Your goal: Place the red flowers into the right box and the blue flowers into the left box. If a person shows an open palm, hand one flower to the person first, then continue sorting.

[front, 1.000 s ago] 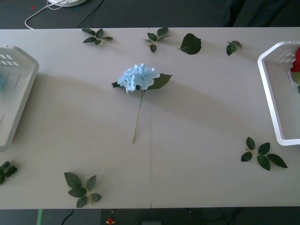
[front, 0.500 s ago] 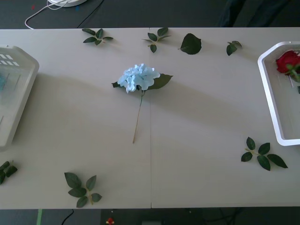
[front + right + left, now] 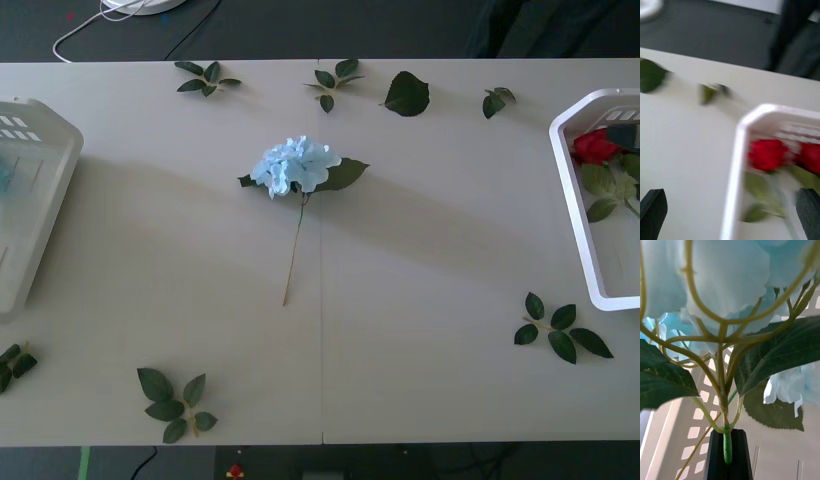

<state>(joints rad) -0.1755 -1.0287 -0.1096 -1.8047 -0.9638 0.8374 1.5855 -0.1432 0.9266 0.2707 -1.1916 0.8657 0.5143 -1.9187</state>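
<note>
Pale worktop (image 3: pixel 420 330) carries one blue flower (image 3: pixel 295 166) at its middle, with leaf sprigs (image 3: pixel 558 330) scattered around. Left gripper (image 3: pixel 727 453) has its jaws clamped on another blue flower's stem (image 3: pixel 727 445) over the left box (image 3: pixel 40 190). Right gripper (image 3: pixel 730 210), jaws wide, hovers above red flowers (image 3: pixel 768 153) lying in the right box (image 3: pixel 572 200).

— What's lying about on the table (image 3: pixel 420 260)?

— Loose leaf sprigs. Along the far edge there are three sprigs (image 3: pixel 208 77) (image 3: pixel 333 82) (image 3: pixel 497 100) and one large single leaf (image 3: pixel 406 94).

— And nearer?

— One sprig near the front left (image 3: pixel 175 400), one at the left edge, partly cut off (image 3: pixel 12 364), and one front right (image 3: pixel 560 330).

— Anything beyond the table?

— A white cable (image 3: pixel 95 22) on the dark floor.
</note>
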